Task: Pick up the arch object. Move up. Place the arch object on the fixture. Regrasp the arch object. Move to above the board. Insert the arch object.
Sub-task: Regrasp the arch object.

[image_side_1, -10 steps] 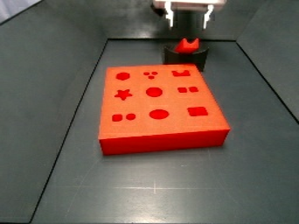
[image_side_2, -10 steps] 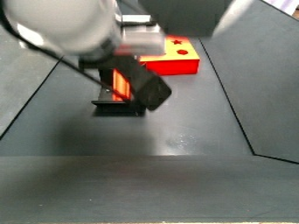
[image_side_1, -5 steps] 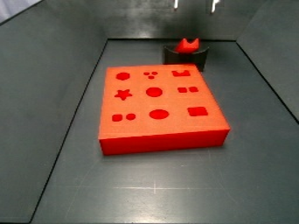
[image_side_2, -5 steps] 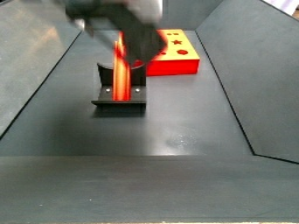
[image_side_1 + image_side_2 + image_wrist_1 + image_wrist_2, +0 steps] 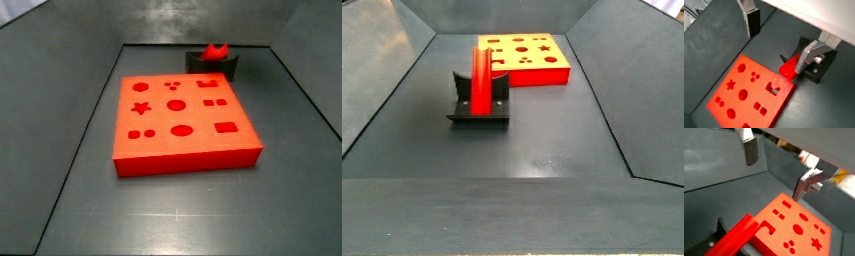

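The arch object [image 5: 478, 74], a long slim red bar, lies leaning in the scoop of the dark fixture [image 5: 480, 117]. In a side view only its notched end [image 5: 215, 50] shows above the fixture [image 5: 214, 69]. The board [image 5: 181, 120] lies flat beside them and also shows in a side view [image 5: 529, 60]. My gripper is out of both side views. In both wrist views it [image 5: 779, 37] [image 5: 777, 167] is high above the floor, open and empty, with the bar [image 5: 788, 67] [image 5: 734, 238] far below it, on the fixture [image 5: 818, 73] at the board's [image 5: 744, 95] [image 5: 797, 228] edge.
Dark sloping walls [image 5: 80, 70] enclose the grey floor [image 5: 543, 150] on all sides.
My gripper has risen out of both side views. The red bar stays on the fixture, free of the fingers.
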Available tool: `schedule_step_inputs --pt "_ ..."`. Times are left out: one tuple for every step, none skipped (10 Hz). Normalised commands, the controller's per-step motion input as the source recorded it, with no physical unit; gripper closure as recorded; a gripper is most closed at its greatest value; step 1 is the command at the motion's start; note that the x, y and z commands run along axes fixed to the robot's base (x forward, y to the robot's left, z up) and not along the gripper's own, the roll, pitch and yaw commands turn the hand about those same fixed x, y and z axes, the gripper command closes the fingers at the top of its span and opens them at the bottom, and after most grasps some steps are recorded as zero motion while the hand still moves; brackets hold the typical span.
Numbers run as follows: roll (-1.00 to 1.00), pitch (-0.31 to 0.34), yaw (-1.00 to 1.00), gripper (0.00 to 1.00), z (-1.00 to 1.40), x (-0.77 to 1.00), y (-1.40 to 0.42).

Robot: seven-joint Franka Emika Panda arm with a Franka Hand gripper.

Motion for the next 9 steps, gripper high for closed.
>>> schedule_step_inputs --pt "1.00 -0.015 0.04 0.00 0.08 -0.02 -0.31" --pt "1.00 -0.018 0.04 0.00 0.05 -0.02 -0.10" --pt "1.00 -0.023 0.04 0.00 0.02 -0.02 -0.02" --pt "1.00 -0.026 0.04 0.00 0.01 -0.01 -0.04" --pt "1.00 -0.028 0.04 0.00 0.02 -0.01 -0.04" --pt "1.00 -0.030 0.04 0.00 0.01 -0.01 -0.02" --pt "1.00 -0.028 0.04 0.00 0.01 -0.01 -0.02" --pt "1.00 -0.024 0.05 0.00 0.01 -0.01 -0.02" --pt "1.00 -0.020 0.05 0.00 0.01 0.00 -0.02"
